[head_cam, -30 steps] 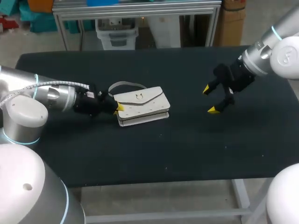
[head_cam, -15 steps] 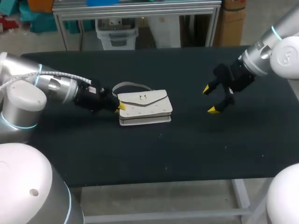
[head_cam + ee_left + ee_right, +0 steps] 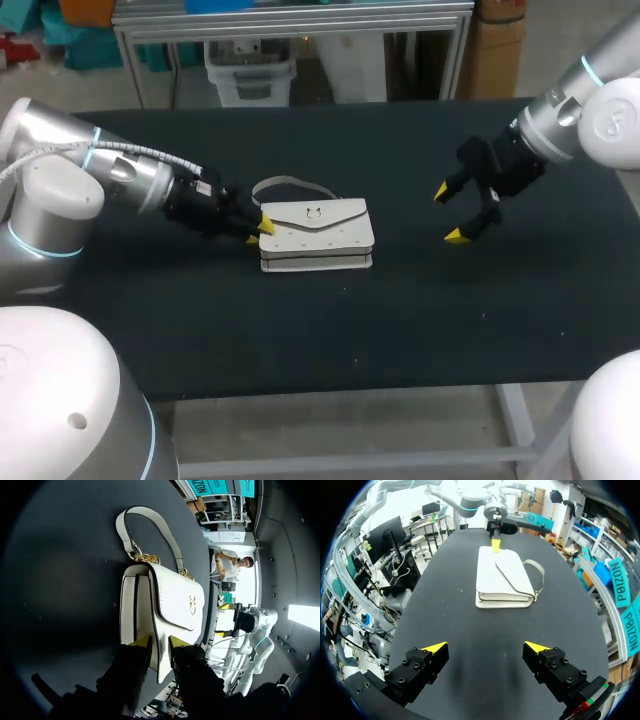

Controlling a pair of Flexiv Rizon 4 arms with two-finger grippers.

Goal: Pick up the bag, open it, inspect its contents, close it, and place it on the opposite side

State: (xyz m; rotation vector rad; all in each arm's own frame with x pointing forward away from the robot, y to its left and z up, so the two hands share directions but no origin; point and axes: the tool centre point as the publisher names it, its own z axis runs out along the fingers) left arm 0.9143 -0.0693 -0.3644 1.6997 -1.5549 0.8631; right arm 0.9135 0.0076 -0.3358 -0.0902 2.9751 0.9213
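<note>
Left wrist view: narrow jaws, both tips on white bag (image 3: 175, 600).

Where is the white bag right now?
In the head view, the white bag lies on the black table, slightly left of middle, its end pinched by the left gripper.

R tool (image 3: 486, 646) fingers wide apart; white bag (image 3: 501, 580) lies well ahead

This is a robotics lab: a matte black bench (image 3: 400, 330) on a pale metal frame (image 3: 515, 415) is flanked by two silver-white jointed robot arms, the left arm (image 3: 120, 180) and right arm (image 3: 570, 110), banded with glowing blue rings. Their black left hand (image 3: 258, 232) and right hand (image 3: 448, 214) end in yellow fingertips.
</note>
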